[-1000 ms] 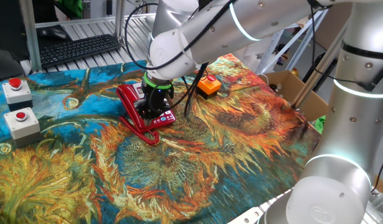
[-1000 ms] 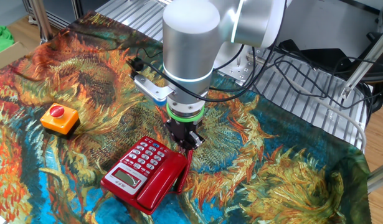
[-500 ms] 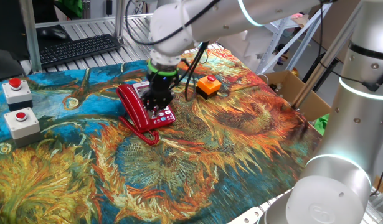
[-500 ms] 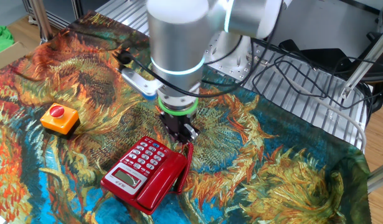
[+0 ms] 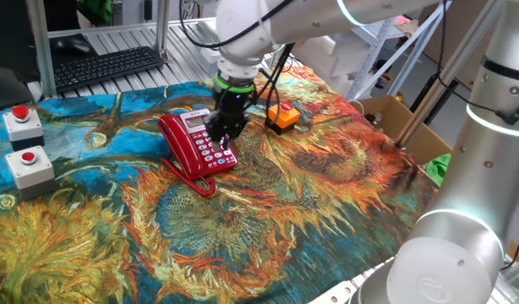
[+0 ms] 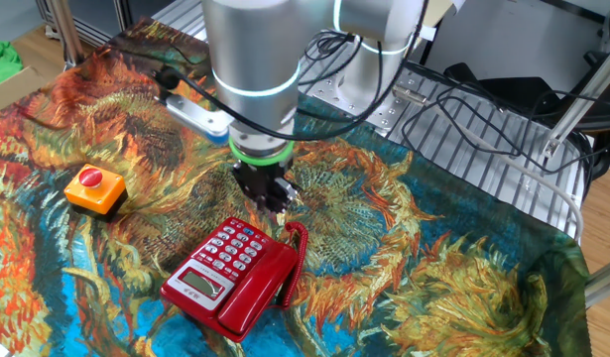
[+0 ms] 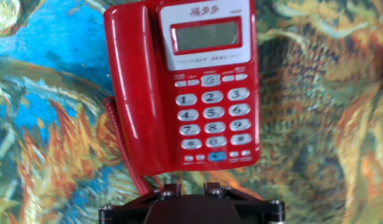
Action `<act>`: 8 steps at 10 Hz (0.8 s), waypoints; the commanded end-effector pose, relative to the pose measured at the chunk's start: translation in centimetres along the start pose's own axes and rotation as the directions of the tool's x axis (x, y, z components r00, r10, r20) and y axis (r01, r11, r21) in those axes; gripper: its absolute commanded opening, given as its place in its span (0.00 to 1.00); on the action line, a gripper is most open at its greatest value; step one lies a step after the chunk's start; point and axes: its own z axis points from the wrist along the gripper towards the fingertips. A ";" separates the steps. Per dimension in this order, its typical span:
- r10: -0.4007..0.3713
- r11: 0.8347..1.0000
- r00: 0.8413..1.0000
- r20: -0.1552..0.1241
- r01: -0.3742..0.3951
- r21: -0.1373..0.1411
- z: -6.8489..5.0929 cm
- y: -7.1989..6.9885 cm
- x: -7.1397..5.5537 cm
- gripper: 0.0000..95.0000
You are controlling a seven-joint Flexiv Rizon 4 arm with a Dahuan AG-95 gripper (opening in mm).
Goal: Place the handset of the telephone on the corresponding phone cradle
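Note:
The red telephone (image 7: 211, 112) lies on the painted cloth, keypad up (image 5: 210, 148) (image 6: 220, 263). The glossy red handset (image 7: 134, 93) lies along the phone's keypad-free side (image 5: 176, 145) (image 6: 267, 288), covering the phone cradle. Its coiled red cord (image 5: 197, 182) (image 6: 301, 246) loops off the phone's end. My gripper (image 7: 191, 186) hangs above the phone's keypad end (image 5: 218, 135) (image 6: 270, 201), clear of the handset. Its two fingers stand slightly apart, open, with nothing between them.
An orange button box (image 5: 283, 116) (image 6: 94, 188) sits on the cloth beside the phone. Two grey boxes with red buttons (image 5: 23, 122) (image 5: 29, 165) stand at the left. A keyboard (image 5: 107, 66) lies behind, a cardboard box (image 5: 394, 118) at the right, and cables (image 6: 483, 129) past the cloth's edge.
My gripper has let go, lifted off the phone and drifted across the keypad away from the handset, its fingers parting a little. The handset stays on the phone.

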 end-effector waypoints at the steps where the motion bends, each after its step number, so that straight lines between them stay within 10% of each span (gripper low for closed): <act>1: -0.040 0.999 0.999 0.027 0.040 0.000 -0.7 -0.5 0.2 0.20; 3: -0.047 0.999 0.998 0.050 0.046 0.005 -1.2 -0.7 0.4 0.20; 4: -0.043 0.999 0.998 0.048 0.042 0.012 -1.4 -0.7 0.4 0.40; 8: -0.046 0.999 0.998 0.038 0.045 0.023 -1.6 -1.2 0.5 0.40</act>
